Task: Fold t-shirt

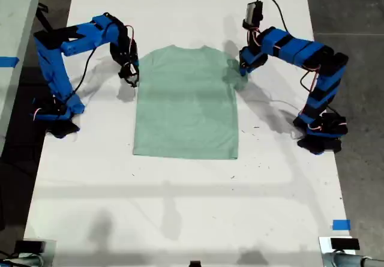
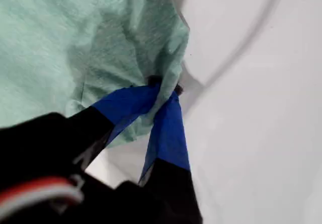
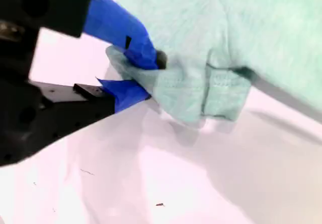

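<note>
My first gripper was shut tight on the edge of the t-shirt. Its two blue tips pinched a small bunched bit of the green cloth between them. The rest of the shirt spread away from the tips on one side. Bare white table lay on the other side.

My second gripper was still closing on the shirt. It had a scrunched sleeve between its fingers, and the sleeve's stitched hem hung just past its tips. The white table was right under the claw.

In the exterior view the t-shirt lay flat on the white table, right between the two blue arms. One claw touched the shirt's edge on that view's left. The other claw touched the crumpled sleeve on that view's right. I could not tell which of those arms was first and which was second.
</note>
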### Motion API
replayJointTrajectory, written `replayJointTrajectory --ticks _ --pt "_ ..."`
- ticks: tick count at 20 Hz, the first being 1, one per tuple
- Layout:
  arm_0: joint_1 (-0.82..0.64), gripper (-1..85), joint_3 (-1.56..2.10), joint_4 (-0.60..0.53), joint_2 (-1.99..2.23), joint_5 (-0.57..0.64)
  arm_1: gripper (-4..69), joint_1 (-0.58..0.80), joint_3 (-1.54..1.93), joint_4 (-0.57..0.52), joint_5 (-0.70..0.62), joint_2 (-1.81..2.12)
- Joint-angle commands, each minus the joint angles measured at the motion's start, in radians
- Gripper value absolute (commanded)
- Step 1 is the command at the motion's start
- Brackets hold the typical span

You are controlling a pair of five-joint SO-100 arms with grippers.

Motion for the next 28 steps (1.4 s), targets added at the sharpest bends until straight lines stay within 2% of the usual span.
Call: replayJointTrajectory --ticks 1,3,7,10,15,17,21,22,23,24,25,28 --pt "0.011 -0.1 -0.028 0.058 0.035 0.009 -1.3 -0.031 -0.084 0.038 0.021 0.014" --pt "0.014 -0.1 -0.002 0.064 0.143 -0.003 -1.3 -0.029 -0.100 0.046 0.043 0.037" --pt "0.043 -0.1 0.114 -0.052 0.449 0.035 -1.2 -0.025 -0.080 -0.002 0.084 0.160" --pt "0.124 -0.1 0.276 -0.241 0.640 0.064 -1.2 -0.055 -0.009 -0.069 0.107 0.281" --pt "0.199 -0.1 0.276 -0.267 0.575 0.014 -1.2 -0.183 -0.098 -0.140 0.207 0.227" --pt "0.225 -0.1 0.272 -0.279 0.574 -0.005 -1.2 -0.259 -0.249 -0.161 0.256 0.126" --pt "0.241 -0.1 0.267 -0.287 0.561 -0.023 -1.1 -0.383 -0.554 -0.273 0.382 -0.153" --pt "0.242 -0.1 0.267 -0.287 0.558 -0.025 13.2 -0.408 -0.686 -0.264 0.397 -0.264" --pt "0.245 -0.1 0.267 -0.288 0.555 -0.025 29.2 -0.426 -0.861 -0.193 0.399 -0.377" --pt "0.247 -0.1 0.267 -0.288 0.555 -0.025 30.6 -0.437 -0.925 -0.179 0.383 -0.417" --pt "0.249 -0.1 0.267 -0.287 0.555 -0.025 28.3 -0.436 -0.927 -0.160 0.374 -0.408" --pt "0.255 -0.1 0.267 -0.281 0.558 -0.023 22.7 -0.370 -0.899 0.034 0.333 -0.298"
